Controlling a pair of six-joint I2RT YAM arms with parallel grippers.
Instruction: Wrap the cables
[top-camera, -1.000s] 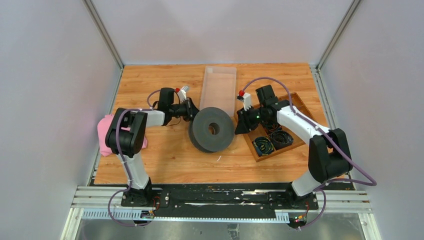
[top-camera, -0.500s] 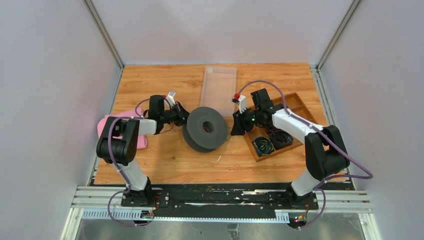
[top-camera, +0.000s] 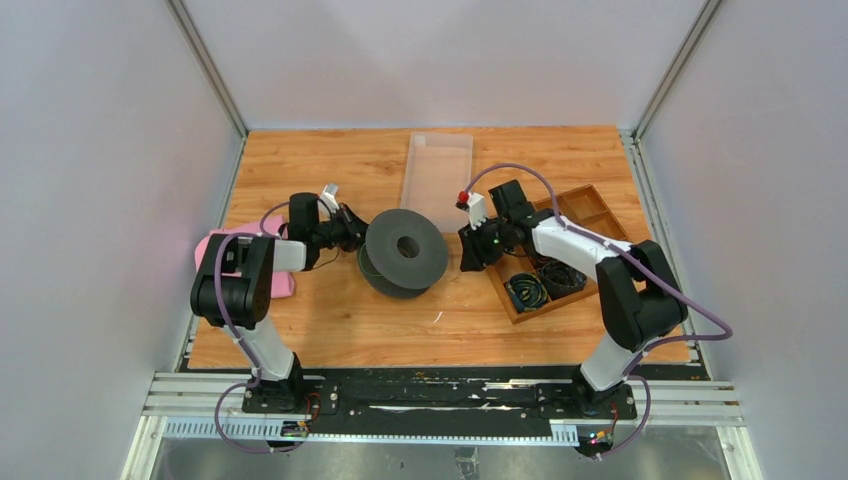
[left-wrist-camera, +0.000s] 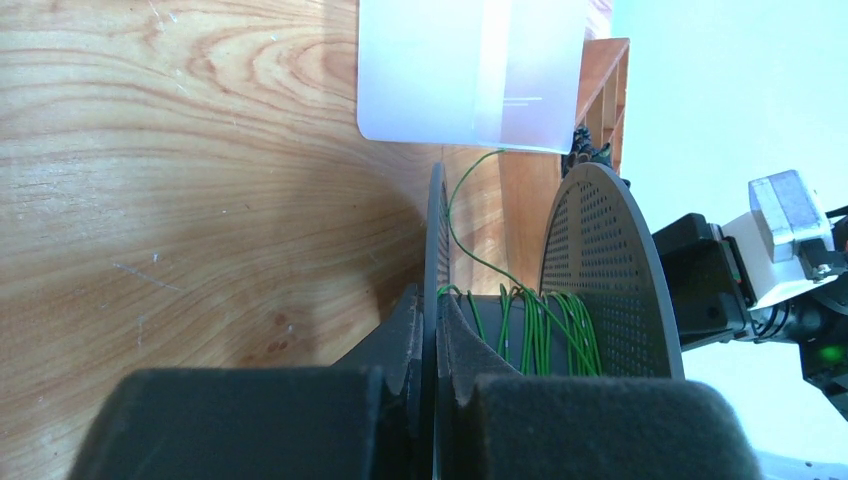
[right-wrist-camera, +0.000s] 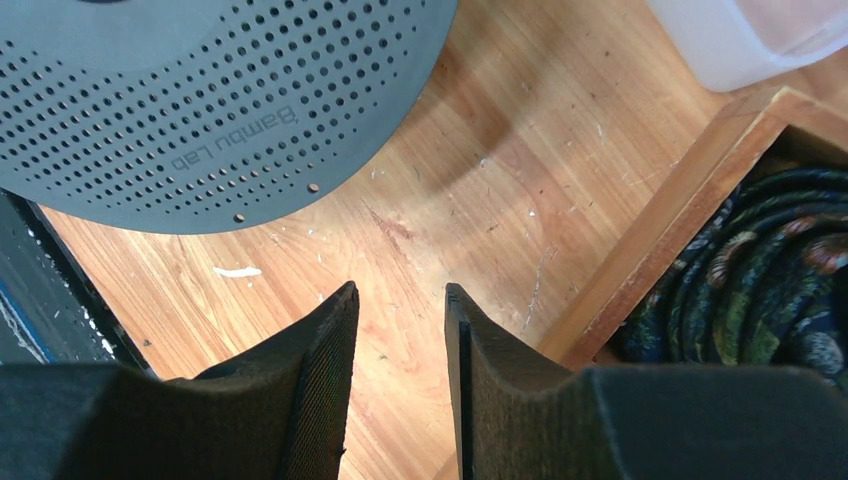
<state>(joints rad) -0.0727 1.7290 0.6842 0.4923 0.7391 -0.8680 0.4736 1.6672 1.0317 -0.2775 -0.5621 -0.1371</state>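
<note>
A dark grey perforated spool (top-camera: 404, 251) stands tilted on edge at the table's middle. Green cable (left-wrist-camera: 535, 325) is wound on its core, with a loose strand rising toward the clear tray. My left gripper (top-camera: 352, 232) is shut on the spool's left flange (left-wrist-camera: 436, 250), which runs between its fingers. My right gripper (top-camera: 466, 252) is open and empty over bare wood, just right of the spool (right-wrist-camera: 220, 100) and beside the wooden box's edge (right-wrist-camera: 660, 230). Coiled dark cables (right-wrist-camera: 760, 270) lie in the box.
A clear plastic tray (top-camera: 438, 175) lies behind the spool. A compartmented wooden box (top-camera: 585, 205) with cable coils (top-camera: 527, 291) sits at the right. A pink cloth (top-camera: 212, 252) lies at the left edge. Grey walls enclose the table.
The spool has moved left and tipped more upright, held by my left gripper, which drew back left. My right gripper came down a little, staying beside the box.
</note>
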